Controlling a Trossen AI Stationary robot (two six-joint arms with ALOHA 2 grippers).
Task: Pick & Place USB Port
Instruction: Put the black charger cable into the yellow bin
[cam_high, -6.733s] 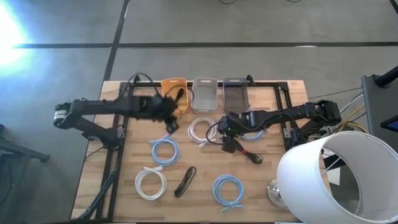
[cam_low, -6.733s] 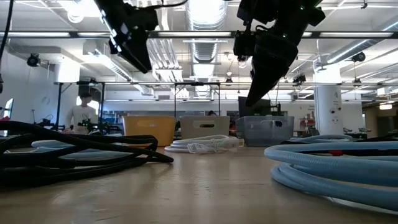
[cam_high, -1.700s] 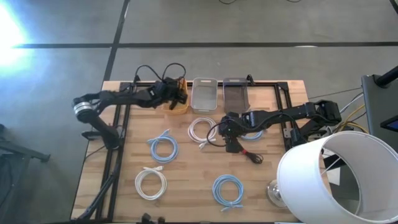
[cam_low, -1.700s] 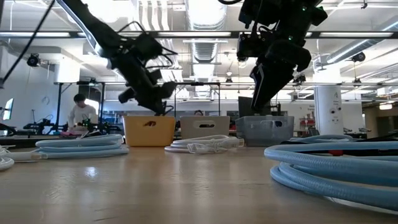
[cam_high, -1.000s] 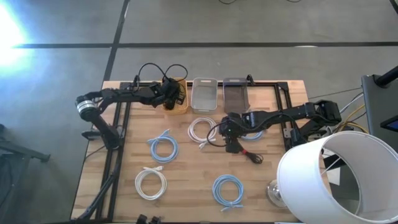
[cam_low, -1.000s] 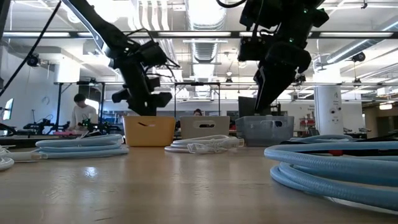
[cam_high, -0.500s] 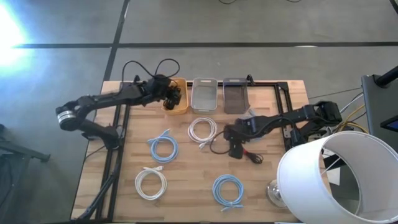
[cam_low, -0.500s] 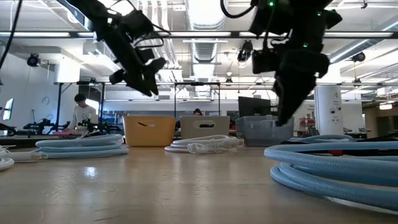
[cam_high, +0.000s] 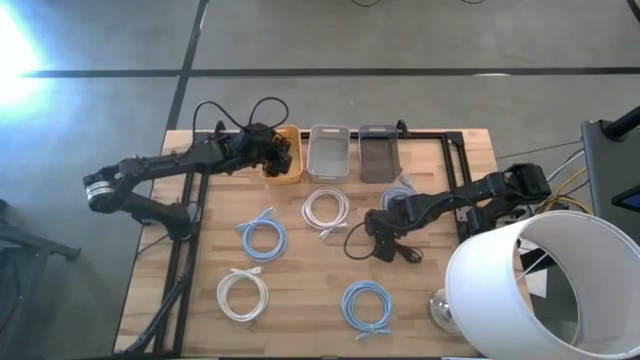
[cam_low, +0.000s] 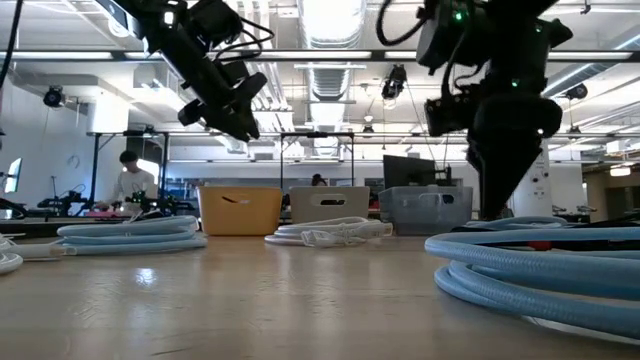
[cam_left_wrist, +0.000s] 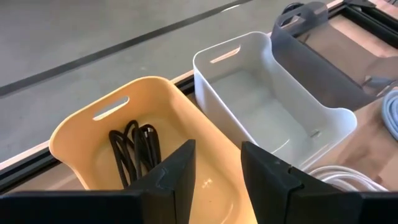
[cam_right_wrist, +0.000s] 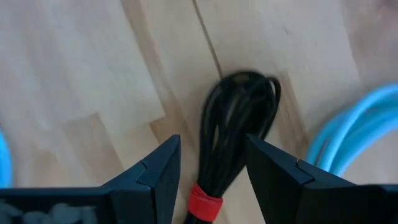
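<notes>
A black cable bundle (cam_left_wrist: 134, 146) lies inside the yellow bin (cam_left_wrist: 74, 134), seen in the left wrist view. My left gripper (cam_high: 280, 152) hangs open above that bin (cam_high: 292, 178), clear of it (cam_low: 240, 210). A second black cable bundle (cam_right_wrist: 239, 121), bound with a red tie (cam_right_wrist: 202, 200), lies flat on the wooden table. My right gripper (cam_high: 383, 247) is low over this bundle (cam_high: 407, 252), open, with one finger on either side of it. I see no touch.
A white bin (cam_high: 330, 152) and a grey bin (cam_high: 378, 152) stand beside the yellow one at the far edge. White coils (cam_high: 325, 210) (cam_high: 243, 295) and blue coils (cam_high: 265, 240) (cam_high: 367, 305) (cam_high: 400, 193) lie on the table. A large white lampshade (cam_high: 530, 290) overhangs the near right corner.
My left gripper has risen out of the yellow bin and now hangs above it; the black cable stays in the bin. My right gripper has moved toward the table's near right and down onto the black bundle with the red tie.
</notes>
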